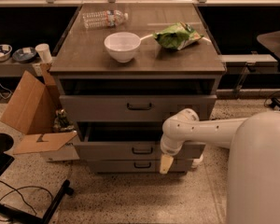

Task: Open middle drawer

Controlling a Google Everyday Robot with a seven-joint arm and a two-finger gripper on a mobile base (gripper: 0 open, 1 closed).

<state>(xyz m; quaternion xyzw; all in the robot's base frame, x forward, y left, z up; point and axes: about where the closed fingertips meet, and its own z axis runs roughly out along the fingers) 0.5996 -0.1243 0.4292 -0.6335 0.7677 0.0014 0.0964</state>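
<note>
- While my arm (200, 129) reaches in from the right, the middle drawer (107, 150) stands partway out of the cabinet, with a dark gap showing above its low grey front.
- Its small black handle (143, 150) sits at the centre of the front panel, with nothing on it.
- My fingers (165, 164) hang to the right of that handle, pointing down at the floor, in front of the lower right part of the cabinet.
- They are spread wide, but I cannot tell whether they touch the drawer front.
- Just below is the bottom drawer (114, 165), its front set further back.
- Above is the top drawer (98, 108), taller-fronted, also standing out a little.
- On the tabletop (79, 57) stand a white bowl (122, 45), a green bag (177, 35) to its right and a plastic bottle (105, 18) lying behind.
- An open cardboard box (28, 108) leans beside the cabinet's left side.
</note>
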